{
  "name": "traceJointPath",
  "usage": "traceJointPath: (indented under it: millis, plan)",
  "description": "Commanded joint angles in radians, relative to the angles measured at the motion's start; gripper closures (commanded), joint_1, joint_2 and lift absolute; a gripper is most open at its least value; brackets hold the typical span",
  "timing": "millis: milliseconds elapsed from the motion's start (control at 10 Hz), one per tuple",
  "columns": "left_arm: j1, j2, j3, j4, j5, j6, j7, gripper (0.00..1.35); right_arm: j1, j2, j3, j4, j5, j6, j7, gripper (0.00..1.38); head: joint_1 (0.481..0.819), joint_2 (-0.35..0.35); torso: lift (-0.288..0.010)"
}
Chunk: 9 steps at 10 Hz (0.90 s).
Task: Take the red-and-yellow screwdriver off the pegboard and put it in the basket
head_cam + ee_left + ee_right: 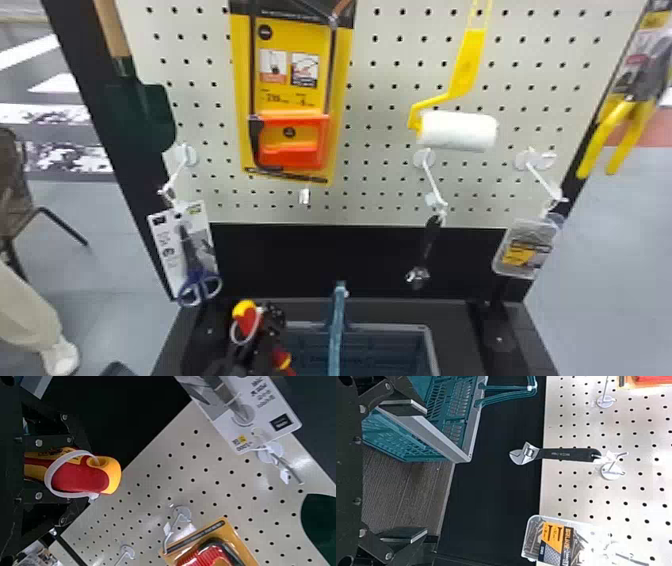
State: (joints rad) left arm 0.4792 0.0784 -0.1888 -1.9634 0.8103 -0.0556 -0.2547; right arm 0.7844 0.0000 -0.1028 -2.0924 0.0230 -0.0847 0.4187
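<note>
Screwdriver (104, 481) clamped by its grip in the left claw (70, 469), the basket (362, 345) just to that claw's right.
Best carried over the rim (395, 327), clear of the raised handle (338, 320), and lowered before release, white loop (75, 494) free; right claw (425, 471) apart, empty.
</note>
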Motion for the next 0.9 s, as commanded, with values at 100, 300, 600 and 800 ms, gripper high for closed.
traceJointPath:
  millis: [100,300,600,800]
  plan:
    - [-0.011,0.006,-0.021,0.033,0.006,0.014,-0.006,1.15,0.0,0.001,0.0,0.002,0.0,-0.001,0.0,0.23,0.549,0.0,-0.1]
    - [-0.021,0.006,-0.031,0.062,0.006,0.026,-0.021,1.15,0.0,0.001,0.0,0.002,-0.002,-0.001,0.0,0.23,0.549,0.0,-0.1]
    - [-0.036,0.006,-0.038,0.099,0.003,0.023,-0.043,1.15,0.0,0.001,0.0,0.002,-0.003,-0.001,0.003,0.23,0.549,0.0,-0.1]
    - [-0.045,0.008,-0.049,0.129,0.0,0.028,-0.055,1.15,-0.002,0.001,0.0,0.005,-0.005,-0.001,0.005,0.23,0.549,0.0,-0.1]
